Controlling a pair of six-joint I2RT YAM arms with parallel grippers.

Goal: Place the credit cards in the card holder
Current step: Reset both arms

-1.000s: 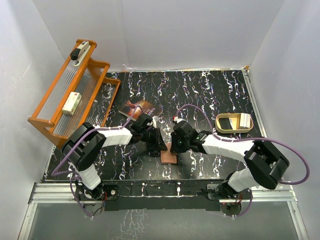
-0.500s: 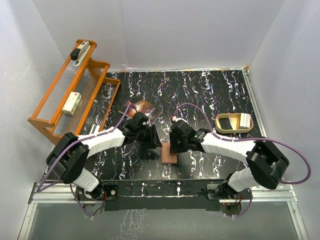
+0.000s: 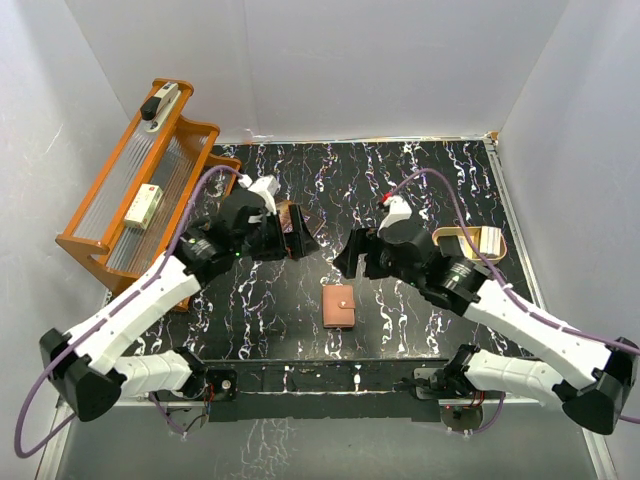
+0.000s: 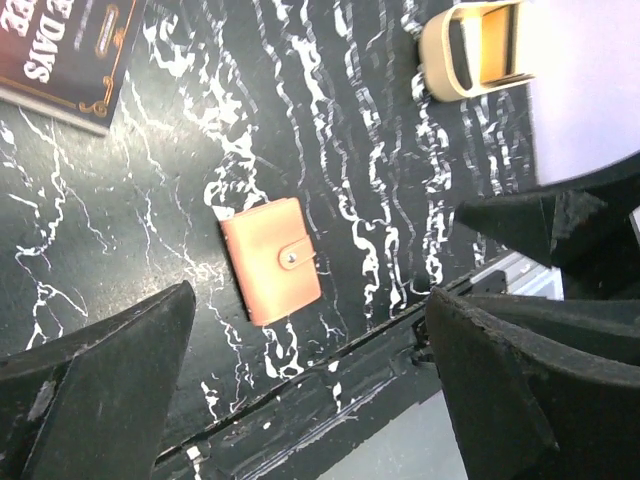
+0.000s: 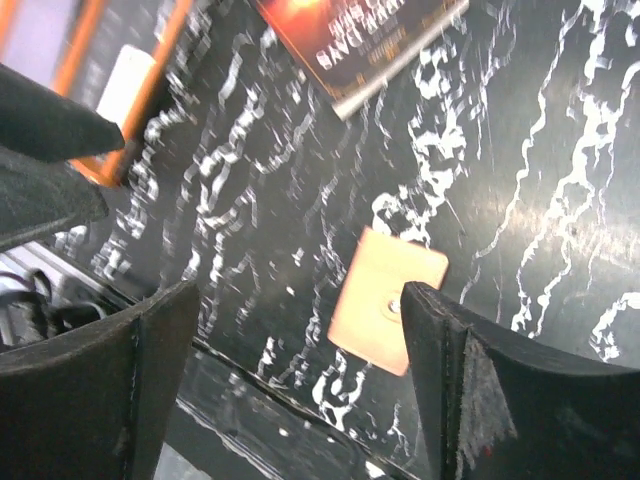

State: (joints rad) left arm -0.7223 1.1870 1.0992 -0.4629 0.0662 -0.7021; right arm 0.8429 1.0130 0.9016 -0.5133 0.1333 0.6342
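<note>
Between the jaws, the card holder (image 4: 271, 260) looks like smooth matt tan leather with 1 shiny metal snap. The desk (image 4: 380, 150) below is glossy black, white-veined like marble. The jaws are matt, rough-edged black plastic. Beyond them, the book (image 4: 60, 50) has a glossy paper cover.

Small reddish-brown leather card holder (image 3: 339, 306) lay flat, snapped shut, near front edge of black marbled table (image 3: 430, 180).

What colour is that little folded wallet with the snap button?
Reddish-brown leather wallet, a lighter tan under the light; clearest in the left wrist view.
</note>
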